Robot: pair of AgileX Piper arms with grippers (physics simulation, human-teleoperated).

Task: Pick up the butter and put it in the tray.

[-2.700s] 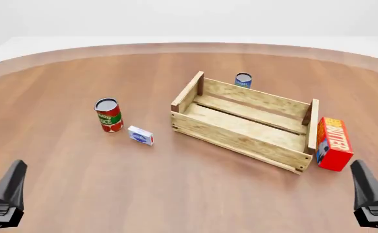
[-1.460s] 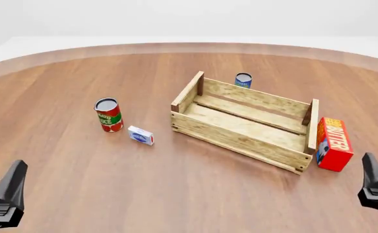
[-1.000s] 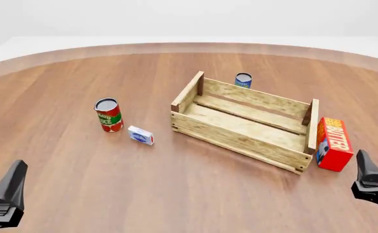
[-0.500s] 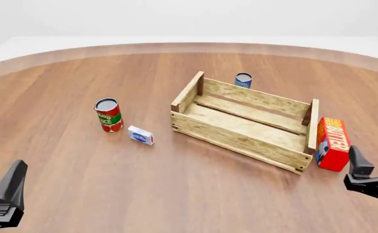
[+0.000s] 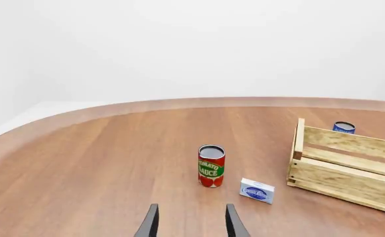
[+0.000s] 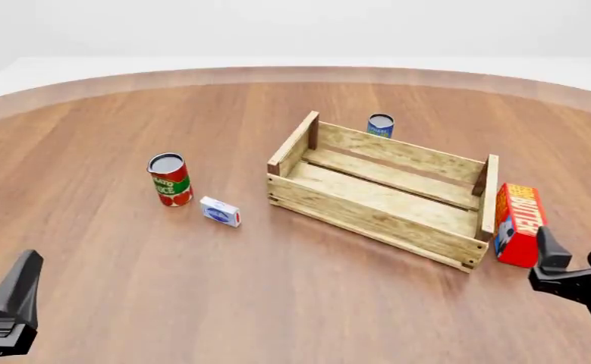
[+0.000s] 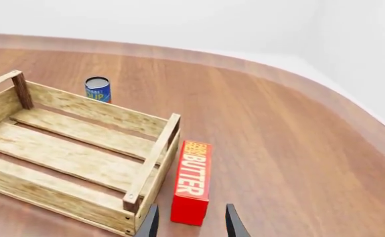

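Note:
The butter (image 6: 518, 224), a red carton with an orange "BUTTER" face, stands on the table just outside the right end of the tray (image 6: 376, 220). The tray is a large wooden slat crate and holds nothing. My right gripper (image 6: 579, 252) is open and empty, just on the near side of the butter and not touching it. In the right wrist view the butter (image 7: 192, 180) lies straight ahead between the open fingers (image 7: 191, 222), beside the tray (image 7: 54, 195). My left gripper (image 6: 1, 303) is open and empty at the near left, far from both.
A tomato sauce can (image 6: 170, 180) and a small white-and-blue box (image 6: 219, 210) stand left of the tray. A blue can (image 6: 380, 124) stands behind it. The left wrist view shows the can (image 5: 211, 166), the box (image 5: 257, 190) and the tray's end (image 5: 340, 180).

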